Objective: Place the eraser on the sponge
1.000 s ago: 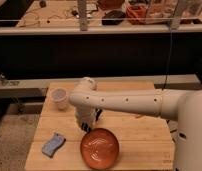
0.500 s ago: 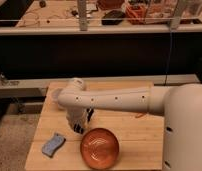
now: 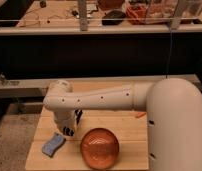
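The sponge (image 3: 53, 145) is a flat blue-grey pad with wavy edges, lying near the front left of the wooden table (image 3: 129, 135). My gripper (image 3: 68, 130) hangs down from the white arm (image 3: 94, 100), just above and to the right of the sponge's far end. The eraser is out of view, and I cannot tell whether it sits inside the gripper. The arm reaches in from the right across the table's back half.
A round orange plate (image 3: 99, 148) lies right of the sponge, close to the gripper. A small orange bit (image 3: 140, 115) lies further right on the table. A dark shelf front and a metal rail (image 3: 94, 30) run behind the table. Floor shows at the left.
The arm has swung left and the gripper has moved from above the plate's edge toward the sponge. The white cup seen earlier at the back left is now hidden by the arm.
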